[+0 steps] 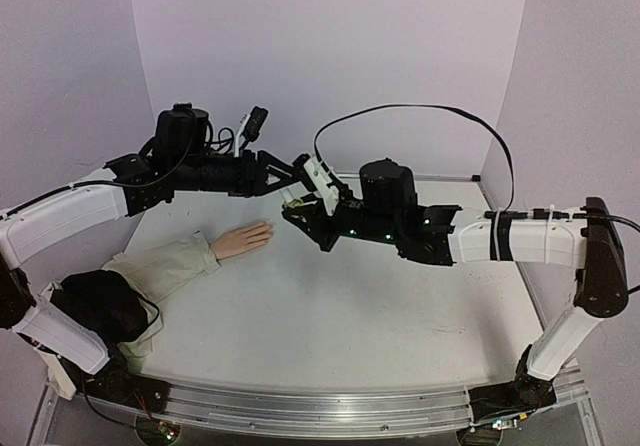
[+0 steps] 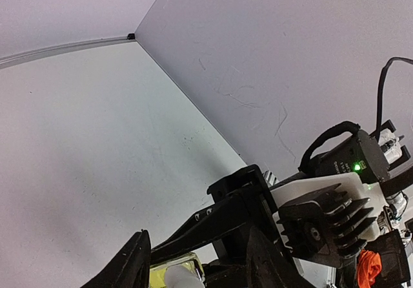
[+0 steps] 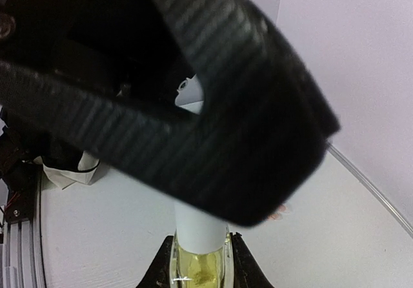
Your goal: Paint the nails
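**Counter** (image 1: 350,306): white, walled at the back and both sides.

**Left arm** (image 1: 70,216), **right arm** (image 1: 520,236): both reach inward and meet above the far middle of the counter.

**Mannequin hand** (image 1: 243,239): pale peach with a beige sleeve. Lies flat at the left of the counter, fingers pointing toward the middle. Sits below and to the near left of the spot where the arms meet, apart from both.

**Right hand** (image 3: 200,272): clamped on the glass body of the bottle, one finger on each side, holding it upright in the air.

**Left hand** (image 2: 193,268): fingers parted to either side of the bottle top, wider than the cap. No pinch on the cap is visible.

**Bottle** (image 3: 199,270): small, with yellowish-green contents. Held clear of the counter.

**Cap** (image 3: 201,228): white and cylindrical, seated on the bottle neck.

**Nails** (image 1: 268,229): at the mannequin fingertips. Too small to make out, and no polish can be judged.

**Step in hand**: judged as opening the bottle, with one hand steadying the body and the other set around the cap. No painting begun.

**Next move calls for**:
- closing the left hand squarely on the cap;
- twisting while the right hand keeps the body from turning;
- lifting straight up so the brush clears the neck without tipping polish;
- carrying the brush down to the fingertips.
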